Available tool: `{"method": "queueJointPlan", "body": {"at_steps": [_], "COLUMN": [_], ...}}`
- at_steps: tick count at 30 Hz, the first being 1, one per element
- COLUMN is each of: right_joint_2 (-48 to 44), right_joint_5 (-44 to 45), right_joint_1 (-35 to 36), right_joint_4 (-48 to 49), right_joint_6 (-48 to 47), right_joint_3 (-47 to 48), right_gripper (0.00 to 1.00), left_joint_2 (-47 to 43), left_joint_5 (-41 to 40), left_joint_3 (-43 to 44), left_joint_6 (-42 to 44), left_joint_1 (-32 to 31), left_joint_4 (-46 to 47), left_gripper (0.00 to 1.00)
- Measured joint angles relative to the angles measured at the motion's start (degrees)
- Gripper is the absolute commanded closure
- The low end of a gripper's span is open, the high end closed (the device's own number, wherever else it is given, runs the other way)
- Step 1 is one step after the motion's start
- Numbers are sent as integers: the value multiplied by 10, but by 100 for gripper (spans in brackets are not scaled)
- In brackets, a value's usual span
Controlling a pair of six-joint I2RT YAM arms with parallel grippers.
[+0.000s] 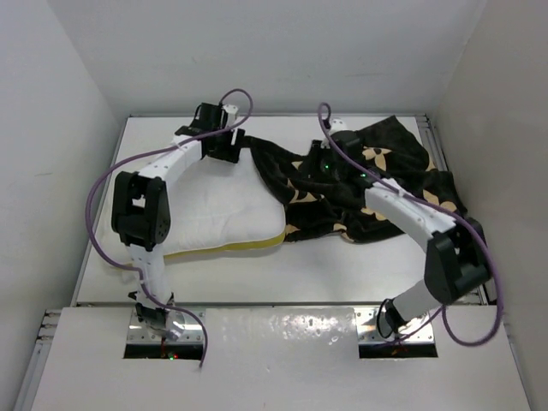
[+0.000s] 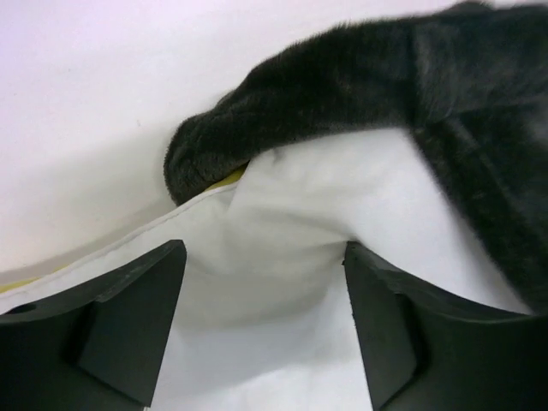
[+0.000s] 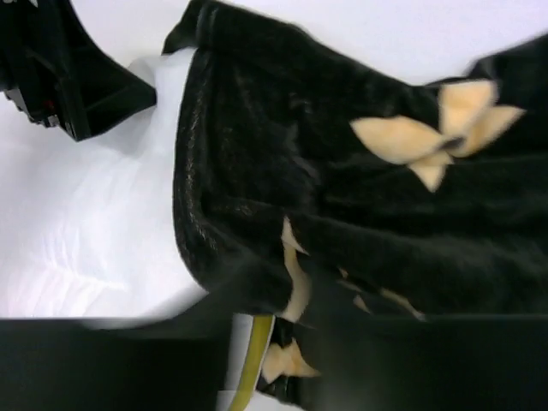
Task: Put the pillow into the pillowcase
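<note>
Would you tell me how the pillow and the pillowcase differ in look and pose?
The pillow is plain white with a yellow edge; the pillowcase is black with tan flowers. The pillow lies flat and puffy on the left; the pillowcase is crumpled in folds on the right, its edge lapping over the pillow's right end. Both are soft and rest on the table.

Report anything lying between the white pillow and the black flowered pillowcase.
Nothing separate shows. The black, tan-flowered fabric pillowcase already laps over a corner of the puffy white pillow; only its own crumpled folds lie ahead.
</note>
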Motion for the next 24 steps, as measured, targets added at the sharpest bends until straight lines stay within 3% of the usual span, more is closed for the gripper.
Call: {"method": "queueJointPlan", "body": {"at_steps": [1, 4, 5, 6, 7, 9, 10, 11, 12, 13, 14, 16, 18, 19, 20, 24], "right_joint_2": [-23, -77, -89, -97, -100, -95, -90, -82, -71, -59, -44, -12, 22, 37, 50, 82], "right_joint_5": [19, 49, 56, 66, 77, 92, 98, 104, 108, 111, 113, 115, 116, 117, 121, 129], "right_joint_1": [-3, 7, 16, 25, 36, 57, 64, 74, 82, 87, 91, 92, 92, 92, 92, 92], "right_joint_4": [-6, -12, -14, -17, -21, -31, -37, -38, -39, -39, -37, -35, -35, -35, -35, -30], "right_joint_6": [5, 19, 22, 27, 35, 44, 45, 47, 48, 47, 54, 59, 61, 63, 62, 73], "right_joint_3": [-14, -54, -69, -83, -97, -123, -133, -144, -152, -156, -157, -153, -140, -133, -126, -115], "right_gripper": [100, 100, 97, 76, 66, 60, 65, 78, 99, 100, 96, 76, 61, 58, 49, 42], "left_joint_2": [-1, -2, -3, -9, -19, -53, -75, -106, -143, -178, -217, -291, -345, -363, -378, -411], "left_joint_5": [4, 28, 40, 58, 78, 138, 151, 177, 195, 205, 209, 211, 214, 217, 218, 199], "left_joint_3": [4, 37, 51, 62, 67, 67, 64, 49, 25, 0, -38, -116, -193, -229, -265, -388], "left_joint_6": [-4, 6, 17, 36, 62, 182, 210, 284, 359, 418, 465, 540, 578, 584, 588, 580], "left_joint_1": [0, 0, 0, 0, 0, 0, 0, -1, -4, -7, -14, -38, -66, -81, -91, -110], "left_joint_4": [-1, -17, -23, -26, -33, -81, -97, -125, -163, -198, -211, -255, -266, -264, -252, -189], "left_gripper": [25, 29, 53, 73, 94, 96, 94, 91, 75, 63, 51, 29, 15, 1, 0, 0]}}
